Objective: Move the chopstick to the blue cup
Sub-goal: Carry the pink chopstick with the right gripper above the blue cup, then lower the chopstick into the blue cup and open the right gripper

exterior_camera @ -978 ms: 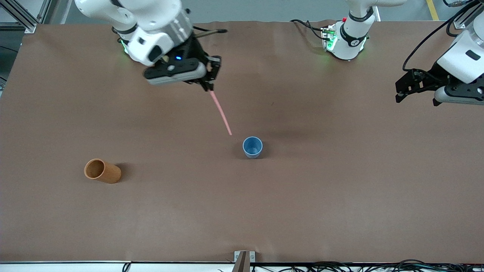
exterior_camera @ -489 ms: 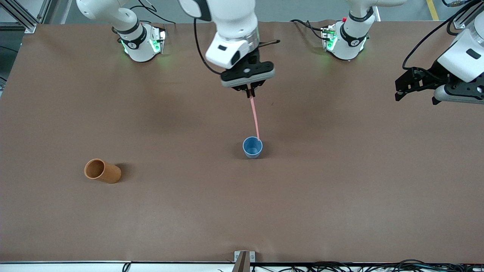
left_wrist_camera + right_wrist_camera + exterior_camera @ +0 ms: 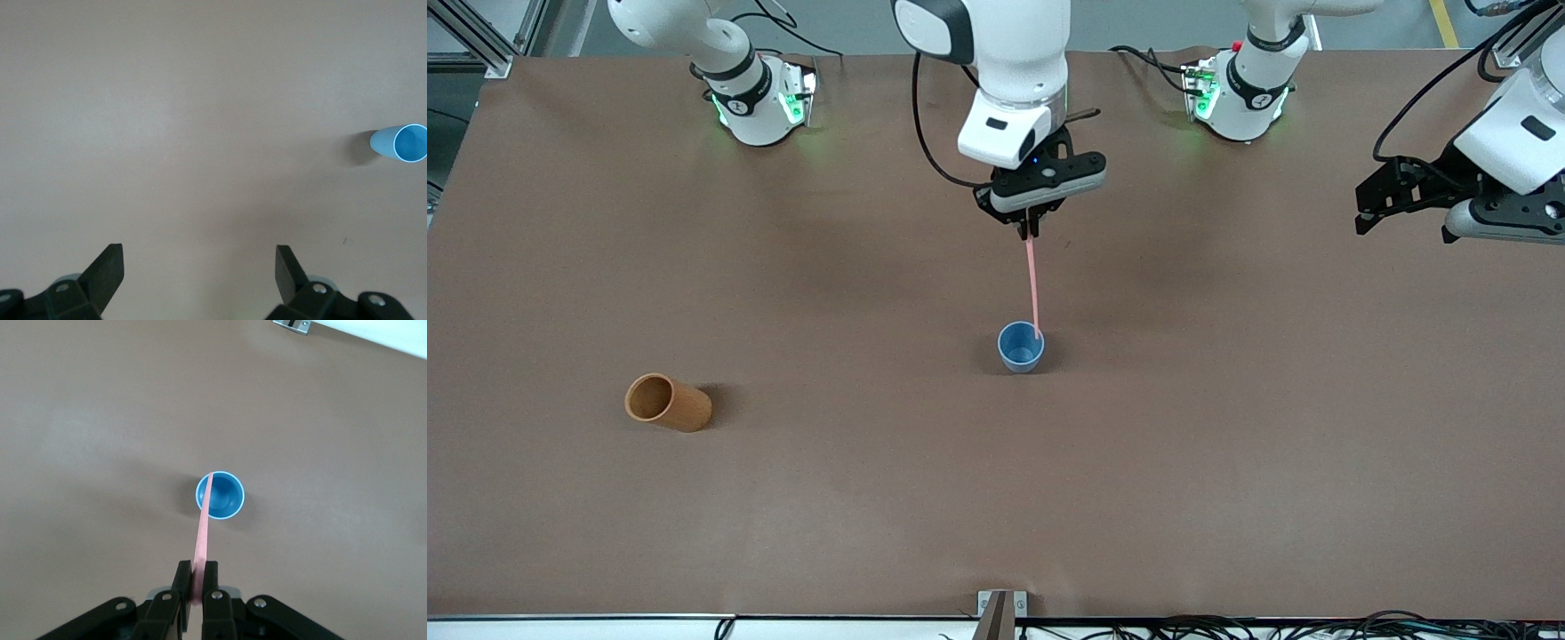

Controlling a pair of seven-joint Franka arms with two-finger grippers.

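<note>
My right gripper is shut on one thin pale-pink chopstick and holds it up in the air over the blue cup. The stick hangs down with its lower tip at the cup's rim on the side toward the left arm's end. In the right wrist view the chopstick runs from between my fingertips to the rim of the blue cup, which stands upright. My left gripper is open and empty, waiting over the left arm's end of the table; its wrist view shows the blue cup.
An orange-brown cylindrical cup stands upright toward the right arm's end of the table, nearer to the front camera than the blue cup. A small metal bracket sits at the table's near edge.
My right gripper swung with the chopstick from the right arm's end toward the middle of the table. The stick's tip went from beside the blue cup to over its rim. The left arm stayed still.
</note>
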